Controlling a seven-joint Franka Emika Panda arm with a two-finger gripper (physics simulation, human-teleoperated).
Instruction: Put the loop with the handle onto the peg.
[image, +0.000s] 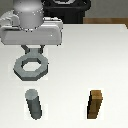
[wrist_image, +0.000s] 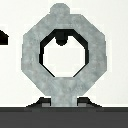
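Observation:
The loop with the handle (image: 22, 68) is a flat grey octagonal ring, held level over the white table (image: 75, 60). My gripper (image: 33, 50) is shut on its short tab handle. The peg (image: 34, 104), an upright grey cylinder, stands nearer the camera than the ring and apart from it, at the exterior view's left. In the wrist view the ring (wrist_image: 30, 50) fills the frame, with my gripper (wrist_image: 64, 103) shut on the tab. A round grey shape past the ring's far edge looks like the peg (wrist_image: 60, 9). Through the hole I see white table and a small dark spot.
A brown rectangular wooden block (image: 96, 104) stands upright at the exterior view's right, level with the peg. A dark object (image: 65, 7) sits beyond the table's far edge behind the arm.

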